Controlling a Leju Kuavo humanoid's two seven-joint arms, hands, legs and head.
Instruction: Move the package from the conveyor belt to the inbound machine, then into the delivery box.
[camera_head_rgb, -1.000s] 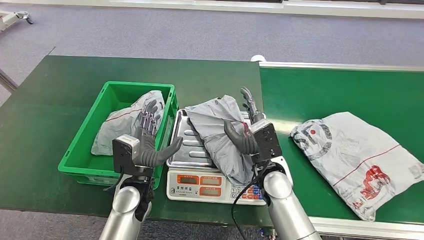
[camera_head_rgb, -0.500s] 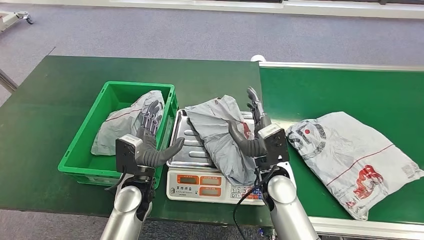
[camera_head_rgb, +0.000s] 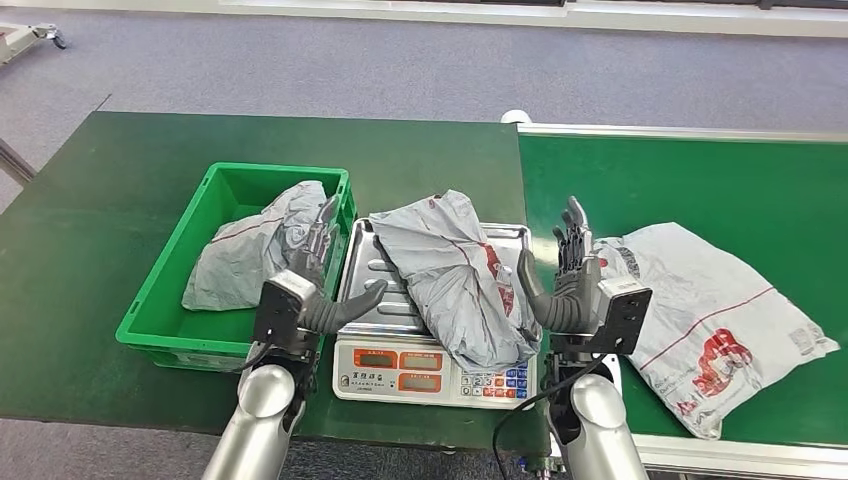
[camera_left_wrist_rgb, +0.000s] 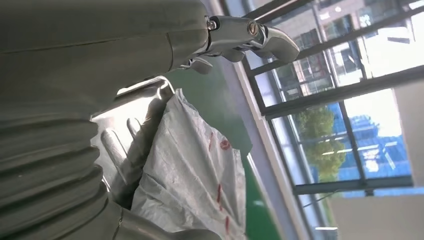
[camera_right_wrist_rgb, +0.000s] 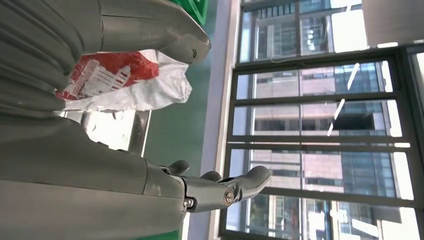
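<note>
A grey package (camera_head_rgb: 450, 275) with red print lies crumpled on the steel pan of the weighing scale (camera_head_rgb: 362, 275), also seen in the left wrist view as package (camera_left_wrist_rgb: 192, 175) on the pan (camera_left_wrist_rgb: 125, 145). My left hand (camera_head_rgb: 315, 290) is open at the pan's left edge, fingers spread, holding nothing. My right hand (camera_head_rgb: 565, 285) is open to the right of the scale, palm toward the package, apart from it. A second grey package (camera_head_rgb: 715, 310) lies on the conveyor belt (camera_head_rgb: 680, 180) beside my right hand. Another grey package (camera_head_rgb: 250, 255) sits in the green delivery box (camera_head_rgb: 170, 290).
The scale's display and keypad (camera_head_rgb: 430, 372) face me at the table's front edge. The dark green table (camera_head_rgb: 120, 180) extends left and behind the box. A metal rail (camera_head_rgb: 680, 133) borders the belt's far side.
My right hand has moved away from the package on the scale and pulled back to the right. The left hand shifted slightly right toward the pan. The belt package moved a little left.
</note>
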